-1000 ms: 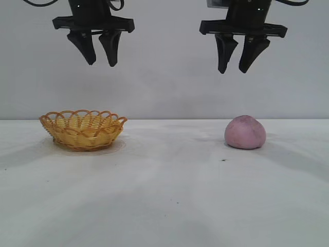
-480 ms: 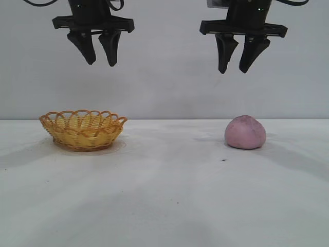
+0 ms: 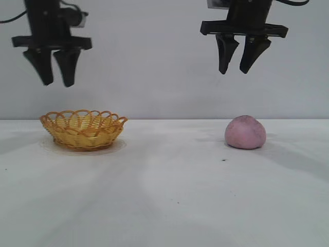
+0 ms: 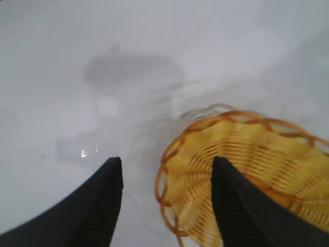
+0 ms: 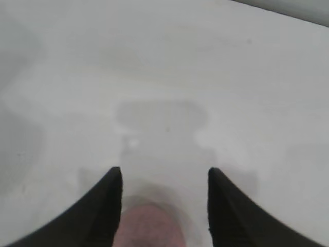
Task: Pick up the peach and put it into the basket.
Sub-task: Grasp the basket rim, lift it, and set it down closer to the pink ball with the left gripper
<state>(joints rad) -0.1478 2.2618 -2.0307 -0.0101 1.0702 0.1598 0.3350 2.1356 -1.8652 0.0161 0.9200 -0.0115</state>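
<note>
The pinkish-purple peach [image 3: 245, 133] rests on the white table at the right. The yellow wicker basket [image 3: 83, 128] with an orange looped rim stands at the left and holds nothing. My right gripper [image 3: 233, 71] hangs open and empty high above the peach; the peach shows between its fingers in the right wrist view [image 5: 151, 229]. My left gripper [image 3: 57, 84] hangs open and empty high above the basket's left edge. The basket shows in the left wrist view [image 4: 247, 170], partly behind one finger.
The white table [image 3: 164, 195] runs wide in front of a plain grey wall. A few small dark specks [image 3: 223, 160] lie on the table between peach and front edge.
My left gripper has moved to the left and a little down, from over the basket's right side to over its left edge. The right gripper, peach and basket have not moved.
</note>
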